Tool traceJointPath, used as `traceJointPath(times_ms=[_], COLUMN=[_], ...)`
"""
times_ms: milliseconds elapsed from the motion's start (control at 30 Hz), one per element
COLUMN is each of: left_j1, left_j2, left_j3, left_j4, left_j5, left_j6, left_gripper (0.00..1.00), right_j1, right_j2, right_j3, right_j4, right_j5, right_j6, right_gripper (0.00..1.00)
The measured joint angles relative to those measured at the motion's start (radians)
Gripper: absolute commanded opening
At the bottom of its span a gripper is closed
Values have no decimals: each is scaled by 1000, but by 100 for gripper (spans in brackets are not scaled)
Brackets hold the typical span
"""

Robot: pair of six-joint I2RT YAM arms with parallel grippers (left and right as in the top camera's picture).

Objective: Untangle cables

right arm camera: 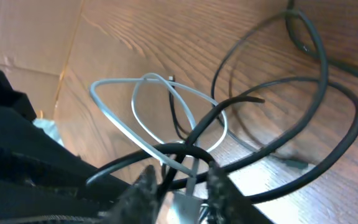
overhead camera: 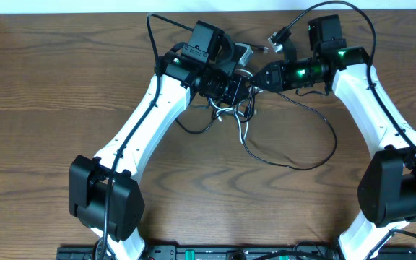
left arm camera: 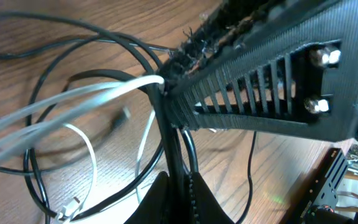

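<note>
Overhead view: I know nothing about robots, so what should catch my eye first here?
The white left arm and right arm lean in and meet at the far middle of the wooden table, where the left gripper and right gripper sit nose to nose in a knot of cables. One black cable loops wide toward the right arm, and a white cable threads through the knot.
</note>
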Motion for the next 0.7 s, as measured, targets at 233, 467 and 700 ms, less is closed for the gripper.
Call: traceJointPath(times_ms=[233,467,700], left_j1=[0,0,0], left_j2=[0,0,0], left_j3=[0,0,0], left_j4=[-1,-13,-14], left_j5=[-7,-25,-29], left_j6=[0,0,0], left_gripper=[7,7,8], right_j1=[1,1,9], right_j2=[0,0,0], right_j3=[0,0,0], right_j4=[-5,-9,-14], right_j5=[9,55,85], right_j6=[4,9,18], right_gripper=[6,1,26])
